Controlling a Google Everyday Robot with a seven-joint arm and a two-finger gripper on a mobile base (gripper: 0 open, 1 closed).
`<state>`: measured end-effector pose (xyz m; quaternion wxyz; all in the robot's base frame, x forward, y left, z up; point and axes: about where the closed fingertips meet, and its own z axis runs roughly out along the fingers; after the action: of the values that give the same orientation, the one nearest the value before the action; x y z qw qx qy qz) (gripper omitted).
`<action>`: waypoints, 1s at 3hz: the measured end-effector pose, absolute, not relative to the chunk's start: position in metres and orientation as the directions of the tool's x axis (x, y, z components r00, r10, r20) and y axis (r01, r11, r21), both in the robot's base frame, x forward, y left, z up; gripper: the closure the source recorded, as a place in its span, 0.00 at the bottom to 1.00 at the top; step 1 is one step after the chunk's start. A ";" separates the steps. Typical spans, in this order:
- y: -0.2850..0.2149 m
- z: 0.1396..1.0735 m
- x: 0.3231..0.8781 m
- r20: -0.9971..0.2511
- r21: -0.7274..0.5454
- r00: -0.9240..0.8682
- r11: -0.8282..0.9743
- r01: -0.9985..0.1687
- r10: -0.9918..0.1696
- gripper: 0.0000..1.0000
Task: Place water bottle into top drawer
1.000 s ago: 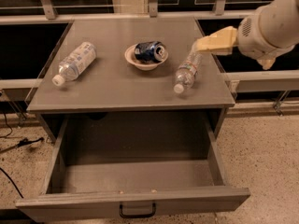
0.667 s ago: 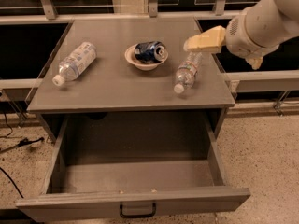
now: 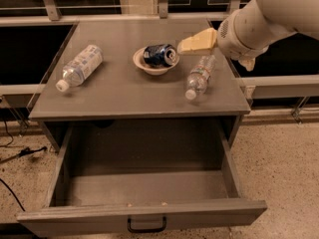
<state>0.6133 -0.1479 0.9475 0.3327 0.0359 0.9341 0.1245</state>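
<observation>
The water bottle (image 3: 199, 76) is clear and ribbed with a white cap. It lies on its side on the right part of the cabinet top, cap toward the front. My gripper (image 3: 199, 41) hangs just above and behind the bottle's base, between it and the bowl, and holds nothing that I can see. The white arm (image 3: 264, 19) reaches in from the upper right. The top drawer (image 3: 144, 215) is pulled wide open below the cabinet top, with nothing large inside. Its black handle (image 3: 146, 226) is at the front centre.
A white bowl (image 3: 149, 66) holding a blue can (image 3: 160, 55) sits at the middle of the top. A second bottle with a white-and-blue label (image 3: 80, 66) lies at the left. A rail runs behind the cabinet. Cables lie on the floor at left.
The arm and gripper have moved left across the cabinet top, now above the water bottle's base. The bottles, bowl and drawer have not moved.
</observation>
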 end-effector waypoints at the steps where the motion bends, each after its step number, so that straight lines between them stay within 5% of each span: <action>1: -0.138 0.939 0.627 -0.618 0.245 -0.775 0.969 -0.028 0.133 0.00; 3: -0.124 0.909 0.657 -0.635 0.164 -0.768 0.986 -0.033 0.080 0.00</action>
<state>0.6569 -0.1238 0.9087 0.3402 0.0125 0.9366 0.0832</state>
